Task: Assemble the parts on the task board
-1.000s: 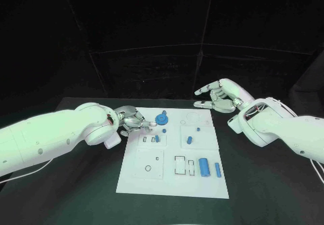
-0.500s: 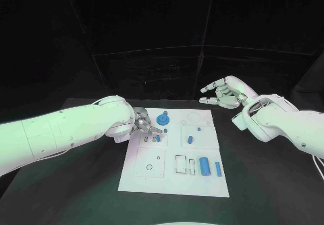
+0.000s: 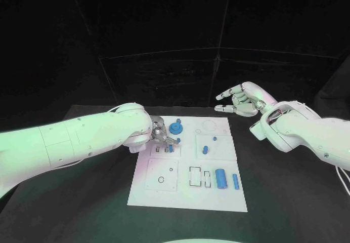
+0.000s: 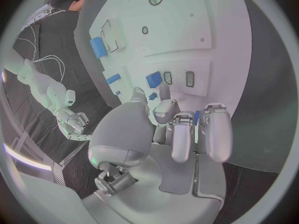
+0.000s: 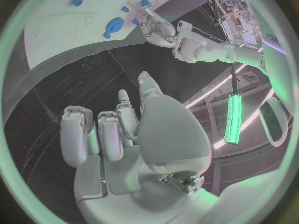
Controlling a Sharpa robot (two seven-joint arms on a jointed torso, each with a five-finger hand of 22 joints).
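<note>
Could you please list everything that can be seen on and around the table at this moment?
White rectangular task board: one, white, middle of the black table.
Black table: one, black, under the board.
Round blue gear-like part: one, blue, board's far end.
Large blue cylinder: one, blue, board's near right part.
Slim blue cylinder: one, blue, right beside the large one.
Small blue parts: several, blue, mid-board.
Left hand: one, silver, over the board's far left part; what it holds cannot be told.
Right hand: one, silver, raised beyond the board's far right corner, holding nothing.

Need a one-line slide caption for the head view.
Left hand works over the task board beside a blue part; right hand hovers open off the board.
</note>
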